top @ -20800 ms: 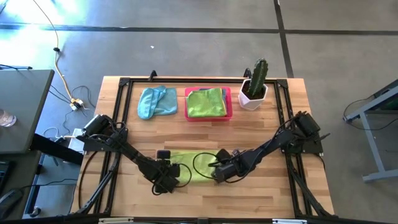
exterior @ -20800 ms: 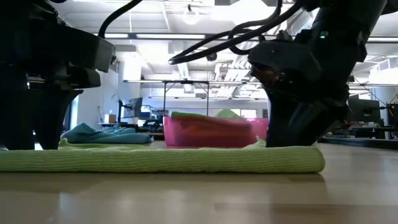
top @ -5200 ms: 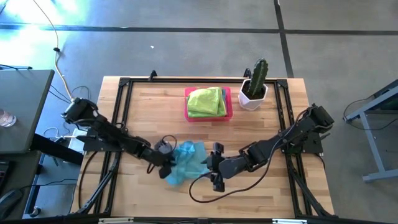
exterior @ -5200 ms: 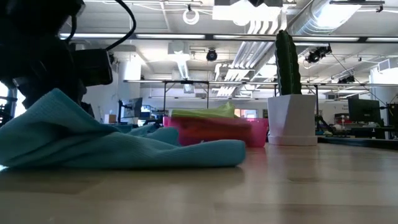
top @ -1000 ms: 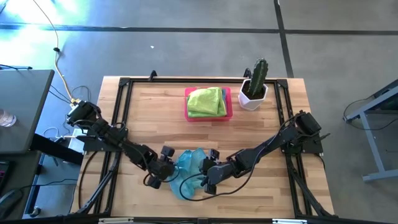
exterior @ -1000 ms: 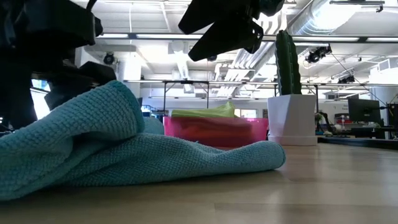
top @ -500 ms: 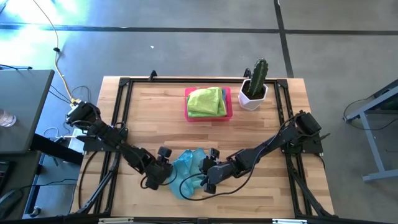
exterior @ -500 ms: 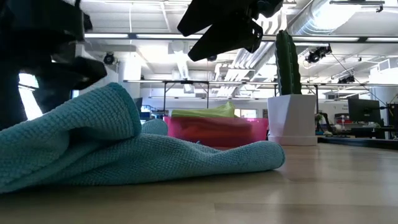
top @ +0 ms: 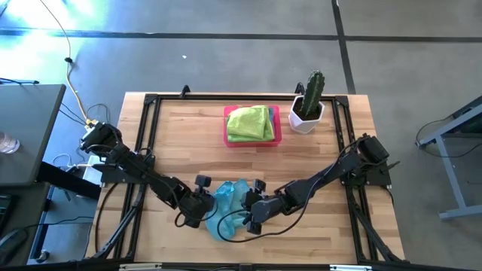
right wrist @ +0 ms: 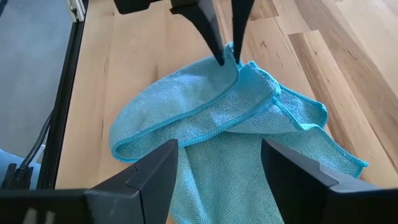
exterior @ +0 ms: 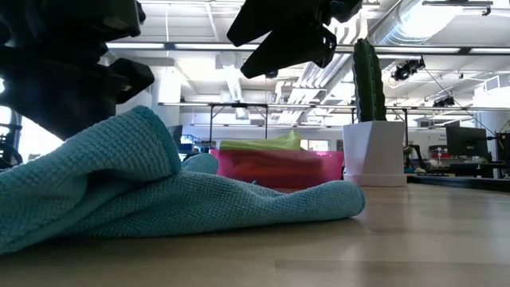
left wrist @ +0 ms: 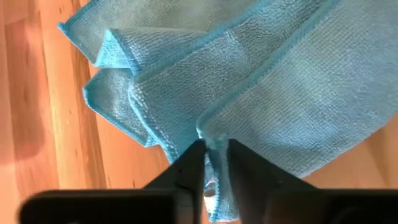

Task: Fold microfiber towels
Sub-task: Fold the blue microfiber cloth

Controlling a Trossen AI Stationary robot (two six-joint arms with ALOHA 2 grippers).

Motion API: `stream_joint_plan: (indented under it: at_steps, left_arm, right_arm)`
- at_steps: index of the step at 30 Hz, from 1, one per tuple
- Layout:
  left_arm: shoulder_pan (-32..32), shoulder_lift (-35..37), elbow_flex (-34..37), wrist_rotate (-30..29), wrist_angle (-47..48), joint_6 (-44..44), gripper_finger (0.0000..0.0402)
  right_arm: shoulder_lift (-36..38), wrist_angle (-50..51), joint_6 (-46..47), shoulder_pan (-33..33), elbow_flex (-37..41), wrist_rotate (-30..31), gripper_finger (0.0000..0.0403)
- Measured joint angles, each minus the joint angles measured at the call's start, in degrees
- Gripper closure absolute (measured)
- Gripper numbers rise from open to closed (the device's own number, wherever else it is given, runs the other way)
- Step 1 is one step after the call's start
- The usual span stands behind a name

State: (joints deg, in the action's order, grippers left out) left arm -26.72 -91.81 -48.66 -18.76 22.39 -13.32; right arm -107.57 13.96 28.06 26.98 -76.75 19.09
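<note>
On the front of the table, the left gripper (left wrist: 214, 163) pinches a hem of the soft, limp blue towel (top: 228, 203), while the right gripper (right wrist: 219, 163) hovers part open, empty; corners give the best hold.

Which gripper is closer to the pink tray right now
Neither clearly. The left gripper and right gripper both sit at the blue towel near the front edge, well away from the pink tray.

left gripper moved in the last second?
Yes, slightly. In the high view the left gripper has edged toward the blue towel, away from the table's left frame rail, and its fingers now pinch a towel edge.
</note>
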Motion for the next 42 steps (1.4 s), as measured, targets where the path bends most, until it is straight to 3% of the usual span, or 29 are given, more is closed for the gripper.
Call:
stream_joint_plan:
  at_steps: [4, 7, 16, 25, 38, 42]
  left_arm:
    - [0.05, 0.0, 0.02, 0.22, 0.0, -0.02, 0.0393]
    - [-0.21, 0.0, -1.1, 1.22, 0.61, -0.03, 0.0393]
    - [-3.94, 0.0, -9.39, 7.76, 1.66, 1.33, 0.0397]
    - [-7.53, 0.0, -23.42, 7.83, 19.28, 9.51, 0.04]
    - [-5.43, 0.0, -49.18, -3.58, 44.58, 15.36, 0.0401]
    - [-4.35, 0.0, -58.05, -6.15, 48.8, 18.03, 0.0401]
  right_arm:
    - [0.0, -0.05, -0.04, 0.0, 0.0, 0.0, 0.0179]
    - [0.0, -0.09, -2.3, 0.0, 0.0, 0.0, 0.0179]
    - [-0.46, -0.52, -20.26, -0.18, 0.0, 0.01, 0.0179]
    - [-4.23, -5.51, -27.16, -0.04, -0.02, 0.35, 0.0179]
    - [-4.26, -9.34, -31.87, 4.13, -0.02, -2.1, 0.0179]
    - [-4.26, -10.79, -35.38, 5.74, -0.02, 3.48, 0.0179]
